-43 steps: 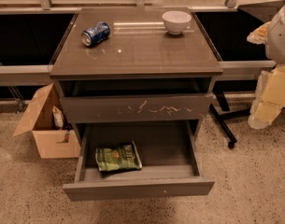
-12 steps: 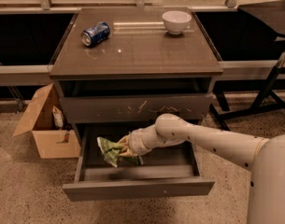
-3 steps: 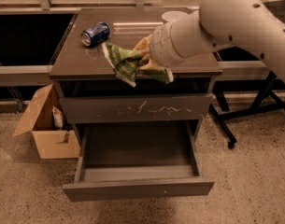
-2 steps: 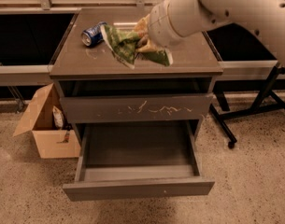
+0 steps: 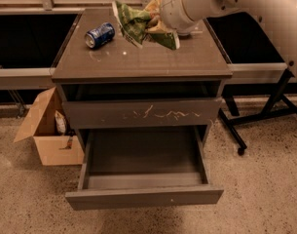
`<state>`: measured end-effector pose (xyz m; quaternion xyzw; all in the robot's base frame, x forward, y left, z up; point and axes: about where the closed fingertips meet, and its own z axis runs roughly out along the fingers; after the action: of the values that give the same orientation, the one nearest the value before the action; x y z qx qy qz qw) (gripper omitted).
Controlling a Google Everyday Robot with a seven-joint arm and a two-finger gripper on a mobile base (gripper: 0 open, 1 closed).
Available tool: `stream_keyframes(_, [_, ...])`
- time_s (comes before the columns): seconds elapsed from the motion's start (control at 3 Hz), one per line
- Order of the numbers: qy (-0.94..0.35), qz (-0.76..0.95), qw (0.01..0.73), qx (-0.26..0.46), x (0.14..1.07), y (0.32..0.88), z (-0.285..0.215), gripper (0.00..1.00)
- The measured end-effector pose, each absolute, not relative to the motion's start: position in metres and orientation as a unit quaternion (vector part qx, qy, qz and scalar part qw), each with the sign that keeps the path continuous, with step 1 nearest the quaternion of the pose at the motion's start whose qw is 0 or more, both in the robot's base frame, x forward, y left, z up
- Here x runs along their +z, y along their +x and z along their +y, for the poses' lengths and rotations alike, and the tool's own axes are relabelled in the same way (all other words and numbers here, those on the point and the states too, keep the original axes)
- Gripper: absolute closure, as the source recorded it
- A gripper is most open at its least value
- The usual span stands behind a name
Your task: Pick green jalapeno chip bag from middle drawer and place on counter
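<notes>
Lower centre: the middle drawer (image 5: 144,197) stands open. Above it is the counter (image 5: 153,60), with a blue soda can (image 5: 99,34) at its upper left. Upper centre: the gripper (image 5: 158,24) holds the green jalapeno chip bag (image 5: 133,19) over the counter — fingers around the bag's middle, its ends jutting left and lower right.

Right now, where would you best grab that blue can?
Likely across the middle of the blue can, from above: it lies on its side with both flanks free. The gripper hangs over the counter, opening around the green chip bag.
</notes>
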<state>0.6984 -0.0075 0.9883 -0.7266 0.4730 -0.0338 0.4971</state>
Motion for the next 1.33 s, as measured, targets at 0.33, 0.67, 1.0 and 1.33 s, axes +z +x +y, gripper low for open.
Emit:
stream_keyframes(0.33, [-0.715,0.483,0.505,-0.032,0.986,0.726,-0.014,0.27])
stream_keyframes(0.67, [-0.703,0.497,0.508,-0.030,0.982,0.749,-0.024,0.04])
stream_keyframes(1.0, [-0.692,0.509,0.510,-0.030,0.977,0.762,-0.037,0.00])
stream_keyframes(1.33, [-0.685,0.514,0.514,-0.034,0.978,0.766,-0.050,0.00])
